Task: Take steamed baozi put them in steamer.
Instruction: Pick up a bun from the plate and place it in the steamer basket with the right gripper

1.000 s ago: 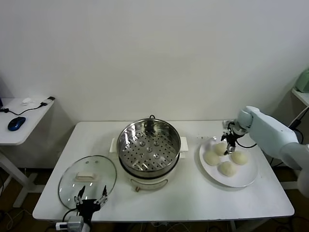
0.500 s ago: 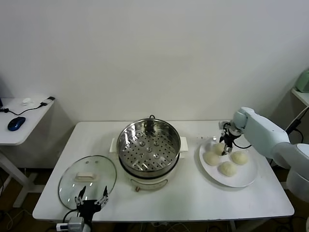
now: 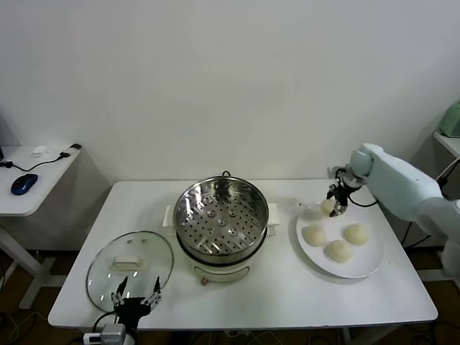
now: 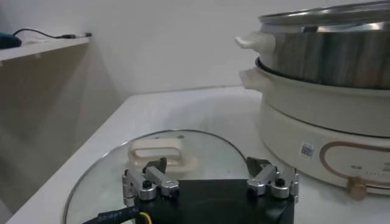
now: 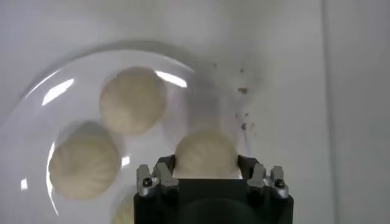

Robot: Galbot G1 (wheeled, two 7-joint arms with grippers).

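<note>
Head view: right pincer (image 3: 336,205) clasping baozi (image 3: 328,206)

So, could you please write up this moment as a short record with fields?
right tool: shut on one baozi, raised above the far edge of the plate
baozi on plate: three
steamer: mid-table, perforated tray bare, no bun inside
glass lid: flat on the table, left of the steamer
left tool: open, idle over the lid's near edge
task progress: first bun gripped, none delivered
</note>
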